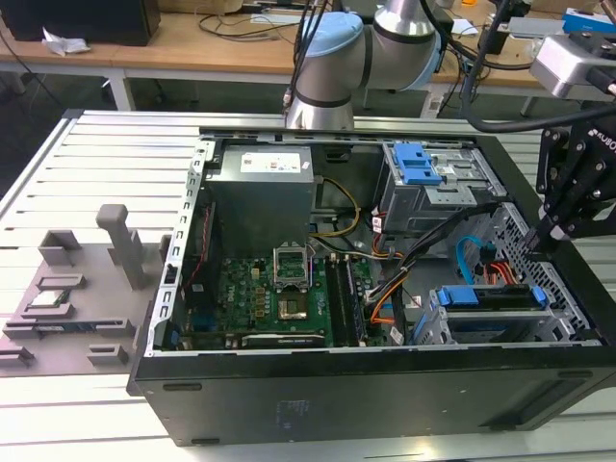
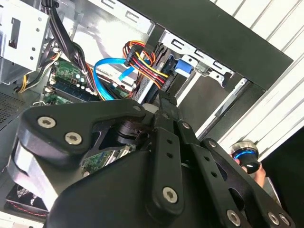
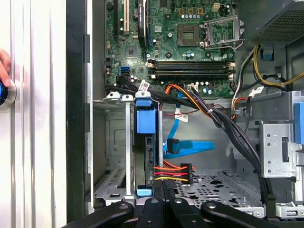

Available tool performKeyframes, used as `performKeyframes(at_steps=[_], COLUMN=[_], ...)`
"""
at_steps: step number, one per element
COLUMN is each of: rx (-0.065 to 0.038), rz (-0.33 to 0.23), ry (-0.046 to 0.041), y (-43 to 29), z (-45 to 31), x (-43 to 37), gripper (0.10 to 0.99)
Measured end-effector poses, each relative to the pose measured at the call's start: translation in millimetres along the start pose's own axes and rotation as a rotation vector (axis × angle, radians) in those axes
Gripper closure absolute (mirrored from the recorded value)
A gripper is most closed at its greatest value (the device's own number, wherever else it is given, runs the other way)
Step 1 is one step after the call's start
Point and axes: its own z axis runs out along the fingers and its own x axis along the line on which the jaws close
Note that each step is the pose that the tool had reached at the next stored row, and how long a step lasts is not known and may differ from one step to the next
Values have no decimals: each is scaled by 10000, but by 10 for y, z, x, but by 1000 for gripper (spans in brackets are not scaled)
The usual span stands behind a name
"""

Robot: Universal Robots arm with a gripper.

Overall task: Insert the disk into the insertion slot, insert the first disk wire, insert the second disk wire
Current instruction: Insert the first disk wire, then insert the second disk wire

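Blue plastic catches the eye first: the disk [image 3: 145,142], clipped in its bright blue frame, sits down inside the insertion slot [image 3: 114,156], the perforated grey cage at the case's lower corner on the exterior view's right [image 1: 491,313]. Right over it hangs the gripper [image 3: 164,187], its black fingers [image 3: 167,190] drawn close together at the end of the disk, above and just short of the multicoloured power wire bundle [image 3: 173,173] — they do not pinch that connector. Just beside the disk, a light blue flat cable [image 3: 190,148] loops loose across the case floor. Green motherboard [image 1: 279,298] lies further in. At the tabletop's edge, a person's hand [image 3: 4,66] rests by a blue-ringed button [image 3: 5,92].
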Motion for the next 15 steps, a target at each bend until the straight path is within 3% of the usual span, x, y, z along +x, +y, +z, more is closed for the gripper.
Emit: performKeyframes(at_steps=[5,6,8,9,15], rx=[0,0,0,0,0], rz=[0,-1,0,0,0], ry=[-1,-2,-1,-2,-2], y=[0,0,0,0,76], z=[0,0,0,0,2], x=[0,0,0,0,-38], gripper=[973,851,851,784,784])
